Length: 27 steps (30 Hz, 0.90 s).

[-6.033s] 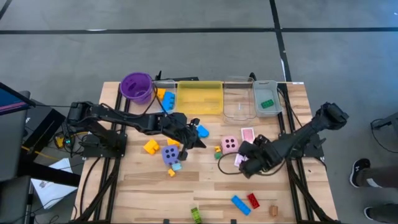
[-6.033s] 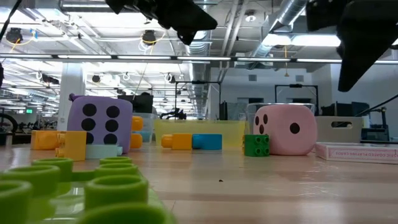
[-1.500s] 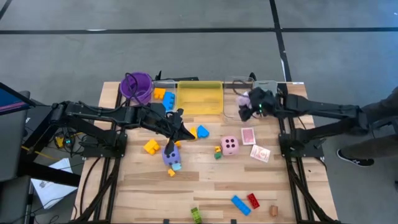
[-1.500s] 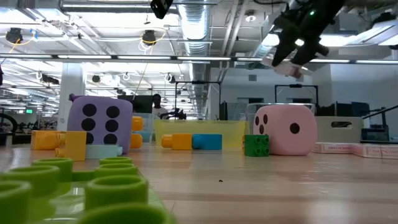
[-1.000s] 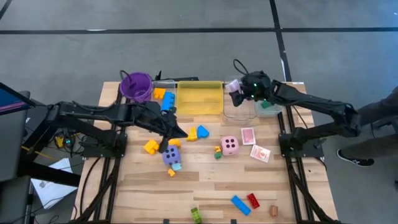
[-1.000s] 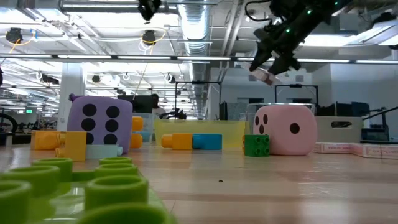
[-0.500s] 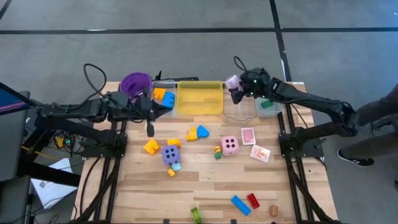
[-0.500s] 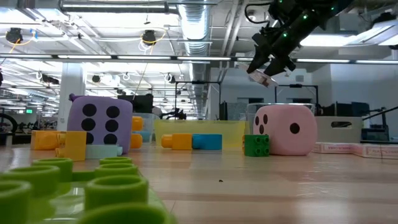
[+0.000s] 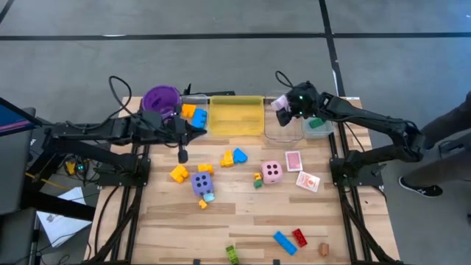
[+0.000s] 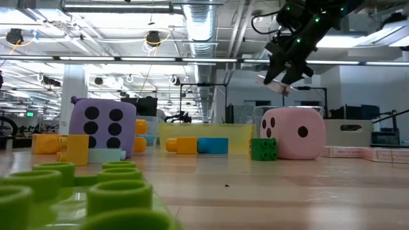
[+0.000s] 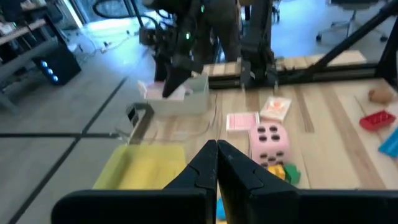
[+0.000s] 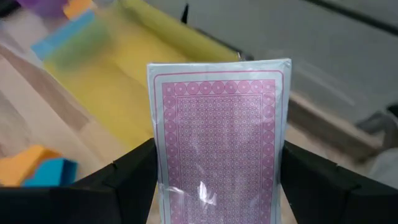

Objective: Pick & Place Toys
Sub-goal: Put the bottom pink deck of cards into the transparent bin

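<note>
My right gripper (image 9: pixel 282 105) hangs over the clear tray (image 9: pixel 282 131) at the table's far side, shut on a pink deck of playing cards (image 12: pixel 221 130). My left gripper (image 9: pixel 182 156) is shut with nothing in it, above the table near the purple cup (image 9: pixel 160 101). On the table lie a purple die (image 9: pixel 200 182), a pink die (image 9: pixel 271 171), a yellow block (image 9: pixel 178 173), a yellow, orange and blue cluster (image 9: pixel 234 156) and two more decks, one pink and one mostly white, (image 9: pixel 307 181). A green block (image 9: pixel 316 124) lies in the grey tray. My right gripper pinches the deck between its two fingers (image 12: pixel 134 177), one on each long edge (image 12: pixel 157 186), near the end closest to the wrist. The fingers slant down from the table's right side. The deck (image 10: pixel 273 84) is lifted clear, tilted, above the clear tray.
A yellow tray (image 9: pixel 236 115) stands between the cup and the clear tray; orange and blue blocks (image 9: pixel 193 114) lie beside the cup. Blue, red, green and brown pieces (image 9: pixel 284 241) lie near the front edge. Someone's foot (image 9: pixel 425 193) shows on the floor at the right.
My left gripper, shut throughout, has drawn back from over the purple die and the block cluster toward the table's left and far side and has risen. My right gripper has picked up the deck and brought it over the clear tray.
</note>
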Each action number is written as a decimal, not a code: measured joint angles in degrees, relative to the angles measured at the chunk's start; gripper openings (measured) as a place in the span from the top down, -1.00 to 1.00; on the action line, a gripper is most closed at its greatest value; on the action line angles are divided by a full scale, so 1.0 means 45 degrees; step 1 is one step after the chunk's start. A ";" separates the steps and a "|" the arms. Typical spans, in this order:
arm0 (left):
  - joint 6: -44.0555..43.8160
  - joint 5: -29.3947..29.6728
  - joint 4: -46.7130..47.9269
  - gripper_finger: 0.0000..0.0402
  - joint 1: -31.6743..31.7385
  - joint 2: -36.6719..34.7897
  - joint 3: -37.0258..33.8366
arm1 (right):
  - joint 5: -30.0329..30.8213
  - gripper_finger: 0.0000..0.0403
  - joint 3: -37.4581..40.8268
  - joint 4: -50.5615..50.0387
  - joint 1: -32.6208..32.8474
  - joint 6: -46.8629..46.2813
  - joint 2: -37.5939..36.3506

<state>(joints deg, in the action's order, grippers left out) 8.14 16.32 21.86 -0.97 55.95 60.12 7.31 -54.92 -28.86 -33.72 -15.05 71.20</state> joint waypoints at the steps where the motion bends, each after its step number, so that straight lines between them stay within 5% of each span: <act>1: 0.0000 0.0000 0.0027 1.00 -0.0004 0.0036 0.0000 | -0.0005 -0.39 0.0000 -0.0227 -0.0049 0.0000 0.0000; 11: 0.0000 0.0005 -0.0064 1.00 0.0000 0.1017 0.0000 | -0.0161 -0.39 0.0000 -0.1466 -0.1165 0.0068 0.0005; 18: -0.0005 0.0005 -0.0041 1.00 0.0000 0.2060 0.0000 | -0.1816 -0.40 0.0000 -0.1288 -0.2575 0.0641 0.0121; 27: -0.0814 0.0000 -0.0056 1.00 -0.0005 0.2723 0.0000 | -0.2383 -0.77 0.0005 -0.1215 -0.3260 0.0822 0.0677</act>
<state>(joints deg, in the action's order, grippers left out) 4.48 16.32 21.61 -0.99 68.20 60.12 -3.41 -54.89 -34.32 -48.39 -11.35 74.25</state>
